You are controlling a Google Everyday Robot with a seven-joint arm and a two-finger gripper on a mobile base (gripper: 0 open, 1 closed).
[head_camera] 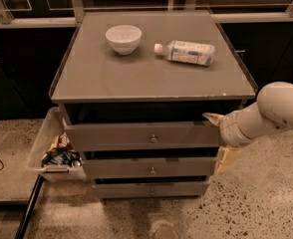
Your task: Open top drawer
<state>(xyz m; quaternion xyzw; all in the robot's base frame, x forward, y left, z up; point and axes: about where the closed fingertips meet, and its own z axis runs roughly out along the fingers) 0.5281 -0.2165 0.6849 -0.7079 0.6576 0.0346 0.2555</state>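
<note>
The top drawer (136, 136) is a wide grey front with a small round metal knob (153, 139) at its centre. It stands out a little further than the two drawer fronts below it, with a dark gap above it. My gripper (219, 138) is at the drawer's right end, right of the knob. Its fingers are spread apart, one fingertip (211, 117) at the drawer's upper right corner and the other finger (226, 159) lower, beside the middle drawer. It holds nothing.
On the grey cabinet top (111, 78) stand a white bowl (123, 38) and a plastic bottle (186, 52) lying on its side. A clear bin (43, 142) with snack packets stands left of the cabinet. Speckled floor lies in front and to the right.
</note>
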